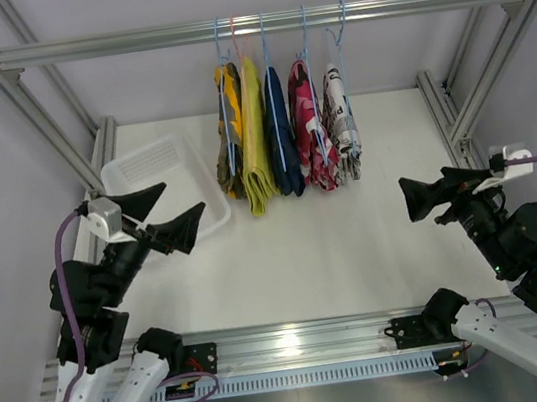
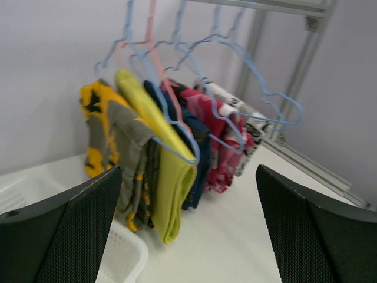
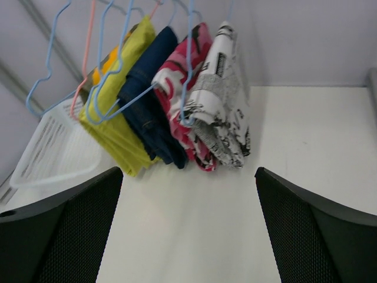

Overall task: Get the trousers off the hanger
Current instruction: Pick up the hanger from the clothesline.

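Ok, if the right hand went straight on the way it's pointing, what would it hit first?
Most likely the newspaper-print trousers, the nearest hanging pair, around their lower fold. The right hand is open and nothing shows in between. Depth is unclear, so it might instead pass just under them, above the table.

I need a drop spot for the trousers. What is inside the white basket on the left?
Nothing shows inside the white basket, only its slotted floor. Part of its near side is covered by the left end effector, so that part cannot be checked.

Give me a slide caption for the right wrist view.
Open right gripper faces five small trousers on wire hangers, white basket at left.
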Motion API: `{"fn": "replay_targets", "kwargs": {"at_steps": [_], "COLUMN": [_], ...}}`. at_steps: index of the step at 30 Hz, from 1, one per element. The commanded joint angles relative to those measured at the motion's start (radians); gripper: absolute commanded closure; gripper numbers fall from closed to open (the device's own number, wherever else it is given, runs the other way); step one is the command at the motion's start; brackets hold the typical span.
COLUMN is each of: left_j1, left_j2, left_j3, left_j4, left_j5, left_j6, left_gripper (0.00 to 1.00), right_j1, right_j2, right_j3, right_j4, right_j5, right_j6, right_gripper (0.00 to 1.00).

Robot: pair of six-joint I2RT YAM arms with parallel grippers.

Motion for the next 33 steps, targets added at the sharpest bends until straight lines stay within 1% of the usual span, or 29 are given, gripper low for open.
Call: {"fn": "replay_targets", "kwargs": {"at_steps": [1,2,4,5,6,7,8,11,12,13,14,15,18,19,20,22,26,28,29,31,33], "left_j1": [-0.005,-0.005,-0.005,-0.005,-0.005,-0.005,-0.005,-0.005,-0.005,-0.005,-0.005,-0.005,-0.005,-0.005,-0.005,-0.004,-0.004,-0.005,-0.005,-0.005,-0.005], "left_j2": [0.035,0.038,0.043,0.041,0.038,0.037,0.037,0.047,0.053,0.063,0.067,0.073,0.092,0.096,0.097,0.096,0.093,0.095,0.095,0.09,0.09], "left_j3": [0.043,0.046,0.054,0.053,0.051,0.046,0.048,0.06,0.062,0.066,0.068,0.071,0.082,0.082,0.082,0.082,0.08,0.085,0.086,0.085,0.085], "left_j4": [-0.059,-0.085,-0.101,-0.108,-0.11,-0.112,-0.113,-0.141,-0.154,-0.162,-0.168,-0.17,-0.185,-0.188,-0.19,-0.188,-0.19,-0.193,-0.196,-0.193,-0.191], "left_j5": [-0.251,-0.351,-0.421,-0.463,-0.475,-0.486,-0.494,-0.546,-0.582,-0.598,-0.606,-0.609,-0.583,-0.58,-0.58,-0.581,-0.572,-0.564,-0.551,-0.537,-0.518], "left_j6": [-0.03,-0.038,-0.047,-0.051,-0.053,-0.055,-0.052,-0.051,-0.051,-0.055,-0.058,-0.058,-0.064,-0.064,-0.067,-0.067,-0.068,-0.065,-0.062,-0.059,-0.058], "left_gripper": [0.01,0.01,0.01,0.01,0.0,0.0,0.01,0.01,0.01,0.01,0.01,0.01,0.01,0.01,0.01,0.01,0.01,0.01,0.01,0.01,0.01], "right_j1": [0.001,0.001,0.003,0.001,0.003,0.001,0.001,0.003,0.004,0.006,0.009,0.014,0.049,0.058,0.073,0.084,0.122,0.127,0.126,0.126,0.123], "right_j2": [-0.039,-0.034,0.033,0.068,0.107,0.186,0.225,0.37,0.41,0.499,0.542,0.587,0.745,0.781,0.849,0.912,1.032,1.09,1.108,1.159,1.22], "right_j3": [-0.056,-0.067,-0.046,-0.005,0.021,0.048,0.095,0.166,0.233,0.271,0.311,0.397,0.52,0.598,0.636,0.745,0.848,0.875,0.885,0.896,0.948], "right_j4": [0.114,0.155,0.168,0.171,0.171,0.172,0.193,0.253,0.26,0.261,0.26,0.257,0.244,0.232,0.226,0.208,0.201,0.207,0.218,0.241,0.223], "right_j5": [-0.233,-0.25,-0.293,-0.307,-0.349,-0.366,-0.374,-0.394,-0.42,-0.445,-0.457,-0.504,-0.512,-0.514,-0.514,-0.537,-0.581,-0.649,-0.716,-0.747,-0.761], "right_j6": [-0.067,-0.067,-0.065,-0.067,-0.065,-0.065,-0.056,-0.046,-0.044,-0.042,-0.035,-0.032,-0.038,-0.042,-0.046,-0.053,-0.066,-0.052,-0.044,-0.029,-0.026], "right_gripper": [0.0,0.01,0.01,0.01,0.01,0.01,0.01,0.01,0.0,0.0,0.0,0.01,0.01,0.0,0.0,0.01,0.0,0.01,0.0,0.01,0.0]}}
